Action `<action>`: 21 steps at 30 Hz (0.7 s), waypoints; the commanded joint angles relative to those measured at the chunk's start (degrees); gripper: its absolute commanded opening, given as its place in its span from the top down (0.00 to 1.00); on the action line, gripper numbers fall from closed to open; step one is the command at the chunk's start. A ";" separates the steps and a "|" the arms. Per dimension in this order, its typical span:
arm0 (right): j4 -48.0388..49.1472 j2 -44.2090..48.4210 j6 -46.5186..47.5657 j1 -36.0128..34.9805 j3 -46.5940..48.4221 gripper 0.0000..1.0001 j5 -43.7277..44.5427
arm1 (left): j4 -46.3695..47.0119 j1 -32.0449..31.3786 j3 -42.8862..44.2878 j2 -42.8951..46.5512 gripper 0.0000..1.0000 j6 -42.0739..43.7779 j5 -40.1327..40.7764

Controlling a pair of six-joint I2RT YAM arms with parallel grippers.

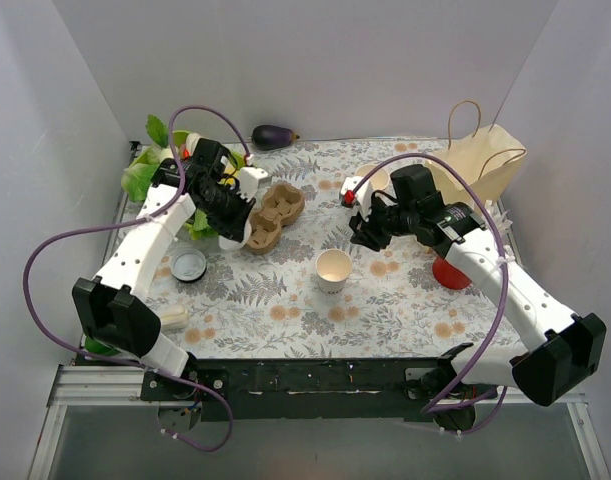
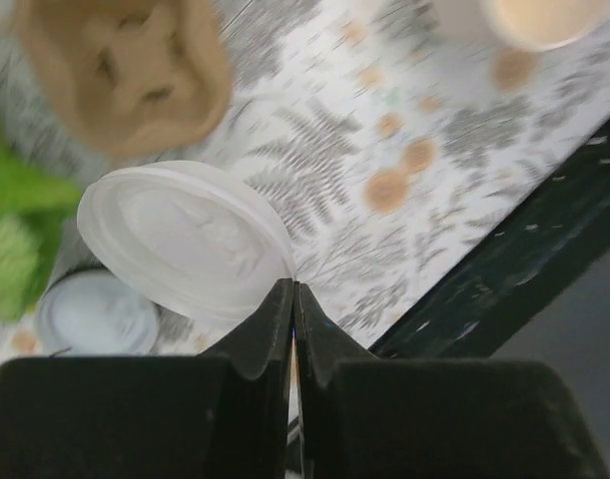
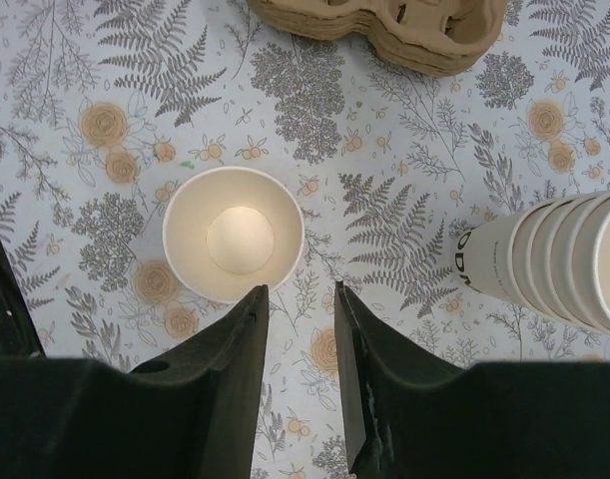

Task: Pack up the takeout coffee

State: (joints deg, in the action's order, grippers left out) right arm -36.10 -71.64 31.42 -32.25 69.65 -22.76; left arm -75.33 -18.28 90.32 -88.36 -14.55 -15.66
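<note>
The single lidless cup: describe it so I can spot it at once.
On the fern-print tablecloth, look mid-table, just nearer the arm bases than the brown cardboard cup carrier. The paper cup stands alone and upright, its empty cream inside showing, unlike the nested stack of cups.

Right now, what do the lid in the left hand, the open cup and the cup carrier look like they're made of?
The lid, pinched in the left hand, looks like thin white plastic: translucent, slightly glossy, with moulded relief. The open cup looks like paper: matte cream, with a rolled rim. The carrier is probably moulded paper pulp: dull brown, with soft rounded wells.
</note>
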 commanded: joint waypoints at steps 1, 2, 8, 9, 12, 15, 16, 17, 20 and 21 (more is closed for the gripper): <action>2.88 -1.22 -6.28 0.87 3.91 0.58 -0.70 | 8.84 -4.03 2.31 1.96 1.00 -3.03 -25.33; 2.44 -1.57 -6.37 1.13 4.44 0.57 -1.05 | 11.49 -5.35 1.88 2.31 1.00 -3.64 -27.47; -5.46 -6.31 -8.12 5.52 10.33 0.52 -8.16 | 47.16 -9.39 -13.57 13.28 1.00 -13.74 -34.44; -6.52 -6.93 -8.74 7.18 11.03 0.51 -10.52 | 51.64 -10.10 -15.94 14.17 1.00 -16.10 -34.52; -8.64 -9.13 -10.94 10.96 12.18 0.49 -14.66 | 61.69 -11.69 -21.50 13.22 1.00 -23.84 -37.06; -9.87 -10.01 -10.94 13.43 11.92 0.45 -18.44 | 73.27 -11.69 -26.67 10.75 1.00 -34.56 -41.36; -10.22 -10.19 -10.42 13.62 11.65 0.44 -19.15 | 78.09 -11.69 -28.34 10.58 1.00 -38.24 -41.90; -10.66 -10.28 -9.46 13.70 11.30 0.43 -19.59 | 86.67 -11.77 -30.27 9.79 1.00 -44.80 -42.43; -11.45 -10.54 -8.22 13.79 9.46 0.39 -22.14 | 99.30 -11.86 -35.12 7.59 1.00 -56.77 -45.24; -11.71 -10.63 -7.52 13.79 9.19 0.39 -22.50 | 100.89 -11.95 -36.09 6.19 1.00 -58.30 -45.51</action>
State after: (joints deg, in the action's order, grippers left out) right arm -45.25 -82.50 22.41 -18.28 79.35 -38.96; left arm 4.14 -30.13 57.76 -79.75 -54.81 -56.01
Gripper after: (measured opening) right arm 0.602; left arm 0.008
